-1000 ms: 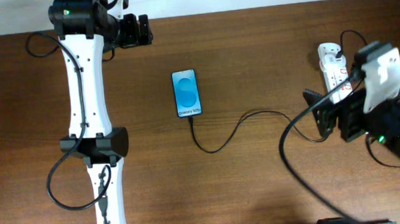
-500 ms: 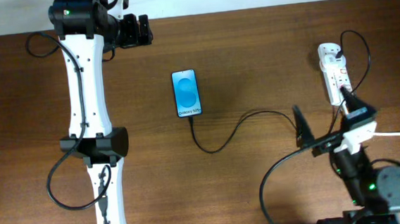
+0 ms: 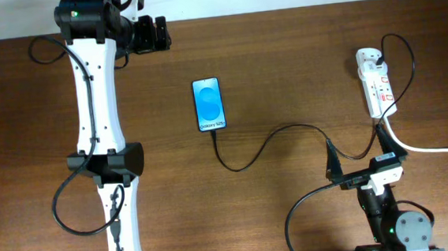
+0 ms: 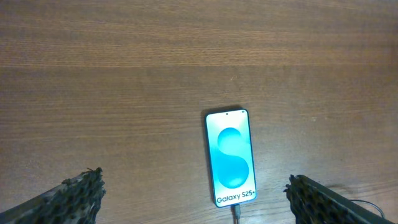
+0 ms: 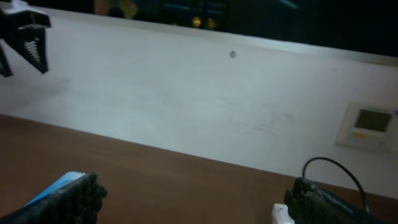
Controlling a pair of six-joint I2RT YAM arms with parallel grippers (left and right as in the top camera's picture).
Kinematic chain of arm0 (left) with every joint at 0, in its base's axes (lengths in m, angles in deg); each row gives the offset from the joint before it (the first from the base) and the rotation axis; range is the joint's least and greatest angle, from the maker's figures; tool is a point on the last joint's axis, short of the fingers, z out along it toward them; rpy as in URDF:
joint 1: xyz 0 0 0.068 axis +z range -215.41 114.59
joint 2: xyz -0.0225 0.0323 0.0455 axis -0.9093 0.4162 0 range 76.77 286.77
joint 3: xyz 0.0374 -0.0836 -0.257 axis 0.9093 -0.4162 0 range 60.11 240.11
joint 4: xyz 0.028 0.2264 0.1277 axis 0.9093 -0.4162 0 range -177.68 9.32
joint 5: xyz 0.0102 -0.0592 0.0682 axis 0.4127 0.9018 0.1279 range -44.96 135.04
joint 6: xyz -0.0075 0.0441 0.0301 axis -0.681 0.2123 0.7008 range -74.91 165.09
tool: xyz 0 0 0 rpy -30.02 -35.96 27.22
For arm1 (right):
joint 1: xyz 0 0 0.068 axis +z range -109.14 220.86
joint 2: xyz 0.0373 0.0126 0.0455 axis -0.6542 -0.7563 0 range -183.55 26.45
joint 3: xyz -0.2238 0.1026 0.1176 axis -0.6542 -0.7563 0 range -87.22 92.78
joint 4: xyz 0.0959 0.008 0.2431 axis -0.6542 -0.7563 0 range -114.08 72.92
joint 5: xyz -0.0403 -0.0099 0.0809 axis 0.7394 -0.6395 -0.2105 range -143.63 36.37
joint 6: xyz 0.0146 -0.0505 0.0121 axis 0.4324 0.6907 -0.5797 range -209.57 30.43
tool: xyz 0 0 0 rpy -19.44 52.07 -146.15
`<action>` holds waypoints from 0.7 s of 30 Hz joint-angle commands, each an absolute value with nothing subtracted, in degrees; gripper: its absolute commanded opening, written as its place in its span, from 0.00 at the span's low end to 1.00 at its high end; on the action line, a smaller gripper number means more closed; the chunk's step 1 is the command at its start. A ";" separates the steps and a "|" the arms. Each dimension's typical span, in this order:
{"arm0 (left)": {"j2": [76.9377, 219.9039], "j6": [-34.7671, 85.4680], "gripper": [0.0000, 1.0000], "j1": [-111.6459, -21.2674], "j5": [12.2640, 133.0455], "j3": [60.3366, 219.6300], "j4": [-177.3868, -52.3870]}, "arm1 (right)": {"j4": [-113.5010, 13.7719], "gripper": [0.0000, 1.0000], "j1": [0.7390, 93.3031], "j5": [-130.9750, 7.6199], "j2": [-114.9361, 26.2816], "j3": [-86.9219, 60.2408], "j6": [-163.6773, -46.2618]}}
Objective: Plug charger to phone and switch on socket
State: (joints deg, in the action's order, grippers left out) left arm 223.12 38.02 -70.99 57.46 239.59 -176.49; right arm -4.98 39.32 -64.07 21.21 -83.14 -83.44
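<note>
Phone point(image 3: 209, 104) lies mid-frame on the worktop point(image 3: 282, 50), charger point(image 3: 265, 142) seemingly seated in its lower end; socket point(image 3: 377, 83) sits upper right. Both gape empty: left claw point(image 3: 161, 33) upper left, right claw point(image 3: 361, 162) lower right. Reaching for the socket, the right could snag that cable and unplug it.

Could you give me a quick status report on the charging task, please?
Left gripper open, empty; right gripper open, empty. Charger plugged into phone. Socket switch state unclear. White cord lies beside right gripper.
</note>
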 commanded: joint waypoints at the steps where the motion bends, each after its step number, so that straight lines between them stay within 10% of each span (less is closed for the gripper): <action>1: 222.13 38.32 0.99 -70.75 57.64 239.83 -176.43 | -4.35 0.98 39.73 -59.94 24.29 -85.61 -84.03; 21: 222.13 38.32 0.99 -70.75 57.64 239.83 -176.43 | -20.98 0.98 39.73 -59.55 26.26 -86.90 -84.10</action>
State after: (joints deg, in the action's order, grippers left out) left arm 223.12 38.02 -70.99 57.46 239.59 -176.49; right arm -20.92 39.32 -57.49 25.63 -86.62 -83.62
